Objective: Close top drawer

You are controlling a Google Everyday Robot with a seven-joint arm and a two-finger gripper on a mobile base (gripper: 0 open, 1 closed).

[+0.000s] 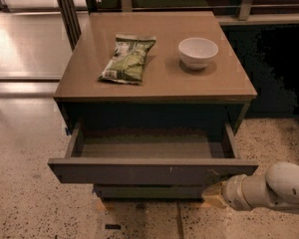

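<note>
Top drawer (pixel 149 172) hanging open under a tabletop (pixel 159 86).
Gripper (pixel 213 196) just below its front right corner, grip unclear; chip bag (pixel 128 58), bowl (pixel 198 52) on top.

The table (pixel 164 81) had a smooth brown top and stood on a speckled floor (pixel 35 203). A green snack bag (pixel 128 58) lay flat on the left half of the top. A white bowl (pixel 198 52) sat upright to its right, apart from it, toward the far right. The tool (pixel 215 195) was low beside the table's near right corner.
</note>
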